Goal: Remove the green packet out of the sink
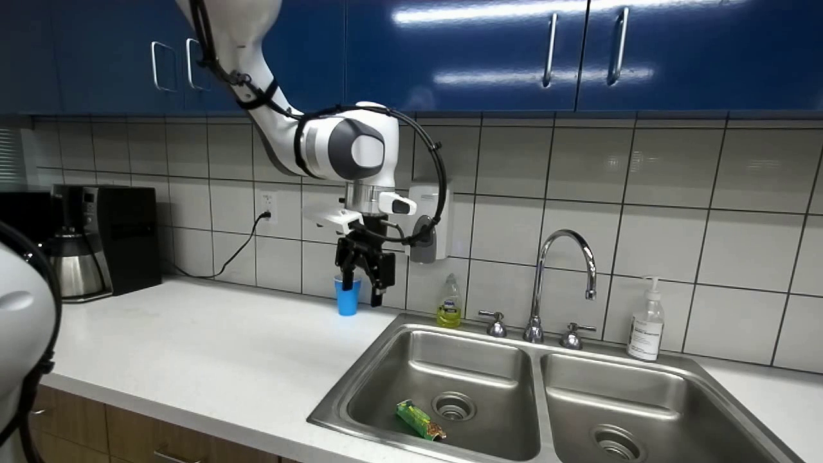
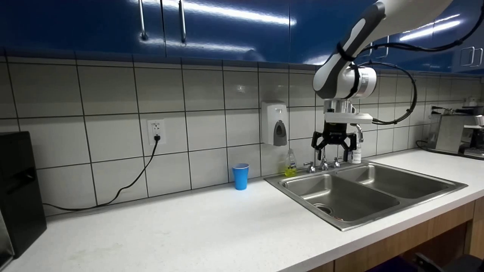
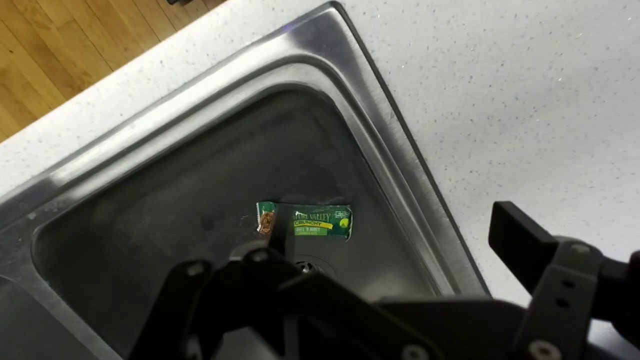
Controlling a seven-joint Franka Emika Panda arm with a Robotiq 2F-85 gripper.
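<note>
The green packet (image 1: 418,419) lies flat on the floor of the left basin, beside the drain, in an exterior view. In the wrist view the packet (image 3: 320,222) shows its printed face, partly covered by one finger. In an exterior view only its brown end (image 2: 337,218) shows above the basin edge. The stainless sink (image 1: 539,392) has two basins and also shows in an exterior view (image 2: 351,200) and in the wrist view (image 3: 275,130). My gripper (image 1: 362,291) is open and empty, pointing down, well above the sink (image 2: 332,155). Its fingers (image 3: 395,225) are wide apart.
A blue cup (image 1: 347,297) stands on the counter by the tiled wall. A dish soap bottle (image 1: 449,302), the curved faucet (image 1: 543,276) and a pump bottle (image 1: 646,325) line the sink's back. A wall dispenser (image 2: 274,122) hangs above. A coffee maker (image 1: 106,241) stands far left.
</note>
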